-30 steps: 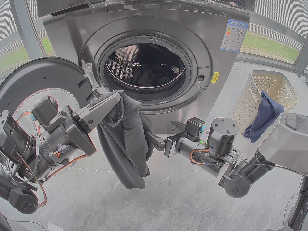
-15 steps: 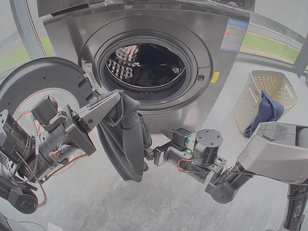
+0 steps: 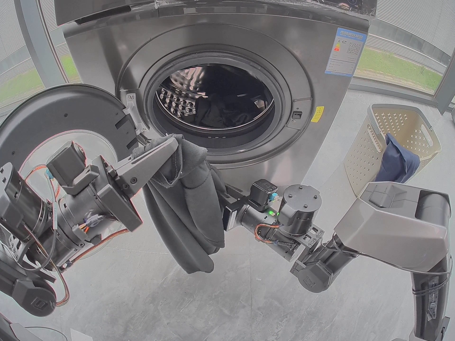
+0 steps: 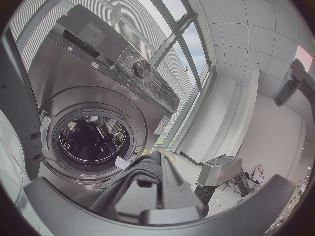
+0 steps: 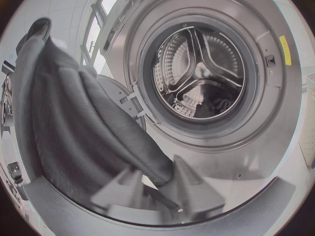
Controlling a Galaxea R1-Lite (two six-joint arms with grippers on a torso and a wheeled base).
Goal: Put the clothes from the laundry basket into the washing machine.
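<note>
Fingers of my left gripper are clamped tight on the top edge of the dark grey garment, which hangs from them in a long fold over the floor. My right gripper has come in from the other side, and its fingers look pinched on a lower fold of the same cloth. So both arms hold one piece just in front of the washing machine, level with the lower lip of its opening and beside the open door.

I judge this to be the unloading step: the garment is out of the drum but not yet in the basket. Next I need to draw the cloth out to the right with my right gripper, away from the drum, where some dark clothes still lie, taking care the hanging tail does not drag on the floor.

Farther right, the laundry basket has a blue garment draped over its rim.

Over the last second the right arm swung in towards the left one and gathered the cloth. The left gripper kept its place.
</note>
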